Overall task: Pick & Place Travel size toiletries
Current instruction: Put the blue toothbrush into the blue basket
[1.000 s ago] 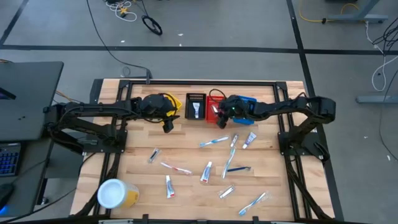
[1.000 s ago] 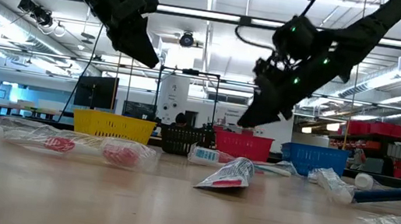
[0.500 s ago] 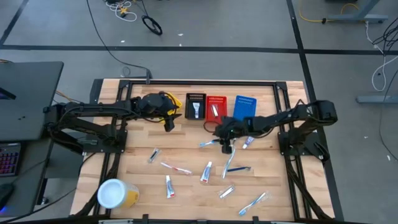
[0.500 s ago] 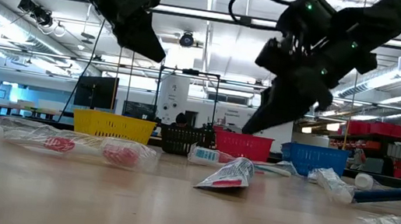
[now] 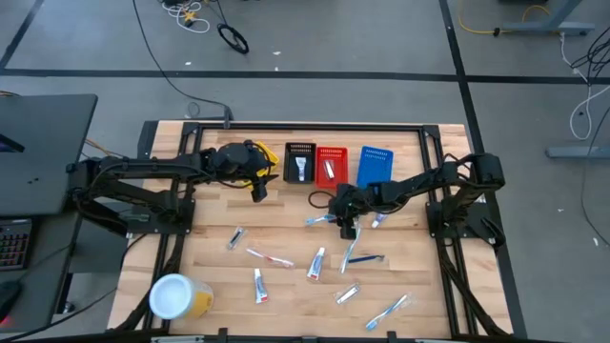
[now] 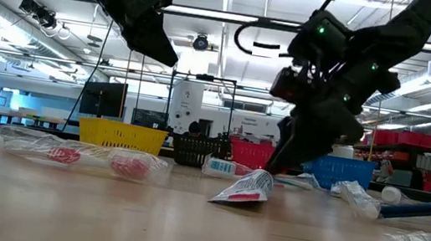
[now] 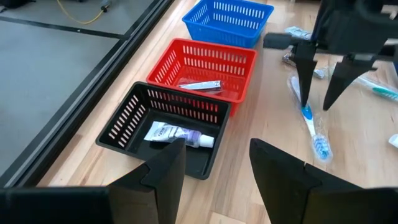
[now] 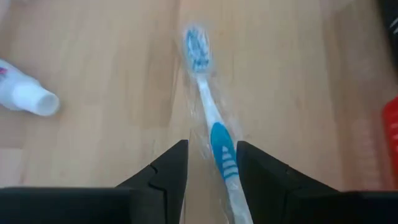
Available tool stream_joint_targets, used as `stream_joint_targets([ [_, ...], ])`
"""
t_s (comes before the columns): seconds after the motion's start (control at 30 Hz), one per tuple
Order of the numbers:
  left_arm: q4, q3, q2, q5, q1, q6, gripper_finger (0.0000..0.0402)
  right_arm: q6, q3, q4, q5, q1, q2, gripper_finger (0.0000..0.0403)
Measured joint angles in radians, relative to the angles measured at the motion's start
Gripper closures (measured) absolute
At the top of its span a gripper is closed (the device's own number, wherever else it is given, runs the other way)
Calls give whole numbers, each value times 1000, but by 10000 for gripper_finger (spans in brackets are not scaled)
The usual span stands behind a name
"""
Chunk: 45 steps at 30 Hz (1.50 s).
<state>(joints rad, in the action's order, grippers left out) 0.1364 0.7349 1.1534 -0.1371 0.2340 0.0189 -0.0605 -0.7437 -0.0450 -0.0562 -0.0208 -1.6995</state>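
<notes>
My right gripper (image 5: 347, 227) (image 8: 211, 163) is open and low over the table's middle. Its fingers stand on either side of a blue-white toothbrush (image 8: 208, 118) (image 5: 328, 218) in a clear wrapper, which lies flat on the wood. I see no touch. My left gripper (image 5: 257, 193) (image 7: 214, 163) is open and hangs in the air near the black basket (image 7: 163, 127), which holds a white tube (image 7: 180, 133). The red basket (image 7: 205, 67) holds a silvery item (image 7: 200, 85). More tubes (image 5: 315, 262), toothbrushes (image 5: 389, 310) and a packet (image 5: 347, 294) lie scattered on the near half of the table.
Four small baskets stand in a row at the far edge: yellow (image 5: 267, 155) under the left arm, black, red, then blue (image 5: 374, 164). A large white-lidded yellow jar (image 5: 176, 297) lies at the near left corner. A tube (image 5: 381, 217) lies just right of my right gripper.
My right gripper has moved from above the red basket toward the table's near edge and down, ending low over the blue-white toothbrush with its fingers astride it. The left arm has kept still.
</notes>
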Motion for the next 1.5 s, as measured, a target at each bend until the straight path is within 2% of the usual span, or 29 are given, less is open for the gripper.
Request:
stream_joint_targets([
  [0.3,0,0,0,-1,0,-14,214,2,-2,-15,54,1,-51,260],
  [0.63,0,0,0,-2,0,8,214,42,-1,-30,34,0,-54,345],
  [0.9,0,0,0,-2,0,8,214,89,3,-42,29,4,-34,352],
  [1.07,-4,0,0,-2,0,8,214,129,3,-31,37,5,61,352],
  [1.3,-31,0,0,-1,0,8,214,184,3,125,194,5,256,352],
  [1.43,-35,0,0,-2,0,8,214,270,2,233,414,2,373,352],
  [1.5,-39,0,0,-2,0,8,215,374,2,287,600,-6,415,352],
])
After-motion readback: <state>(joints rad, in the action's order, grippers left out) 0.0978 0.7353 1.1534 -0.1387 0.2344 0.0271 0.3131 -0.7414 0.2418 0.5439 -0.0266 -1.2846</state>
